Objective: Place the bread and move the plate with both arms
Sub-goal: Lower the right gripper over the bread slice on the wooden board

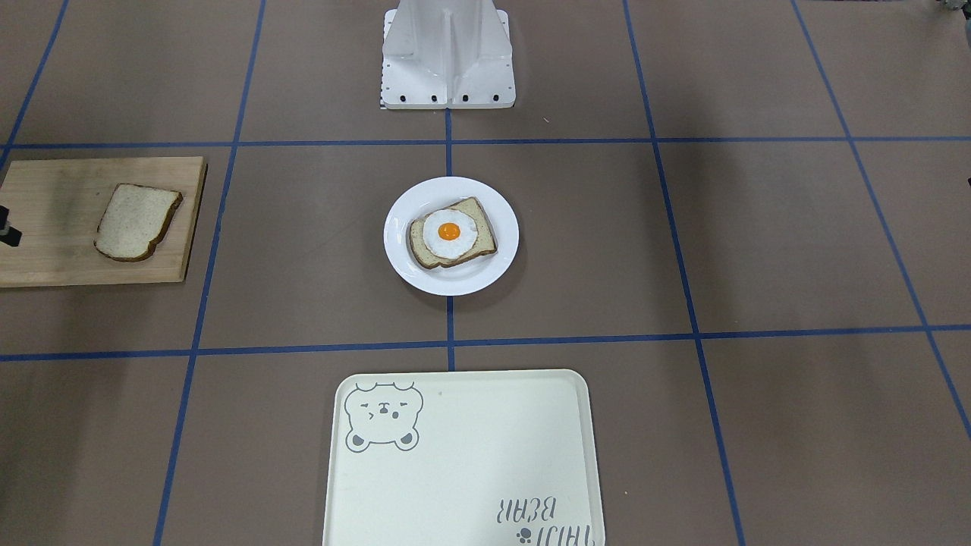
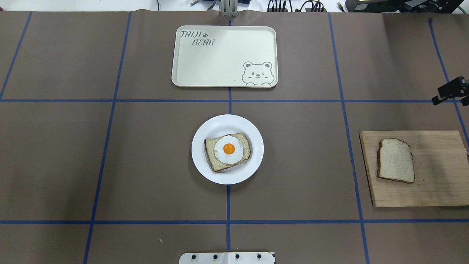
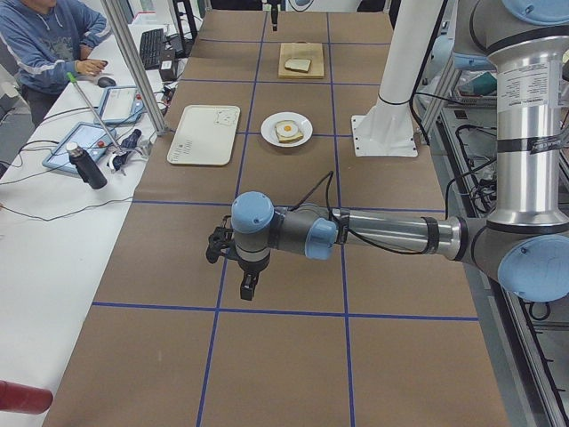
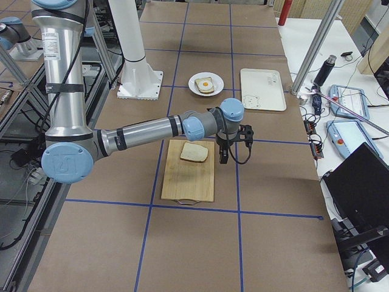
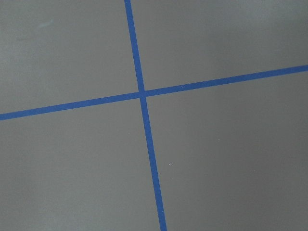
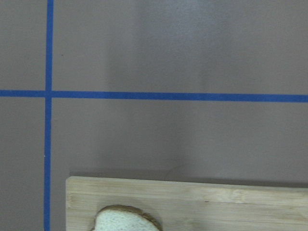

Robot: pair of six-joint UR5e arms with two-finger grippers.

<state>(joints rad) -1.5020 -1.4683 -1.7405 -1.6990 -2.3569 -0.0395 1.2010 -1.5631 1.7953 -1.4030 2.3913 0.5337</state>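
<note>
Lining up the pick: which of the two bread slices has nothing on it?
The slice lying on the wooden board, on the robot's right. The other slice sits on the white plate under a fried egg.

The plate (image 2: 253,167) sits mid-way across the counter (image 2: 146,154), bearing an egg-topped slice (image 2: 210,149); the bread (image 2: 396,161) lies on a wooden board (image 2: 436,187) at right.

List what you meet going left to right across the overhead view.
plate → bread → right gripper
</note>
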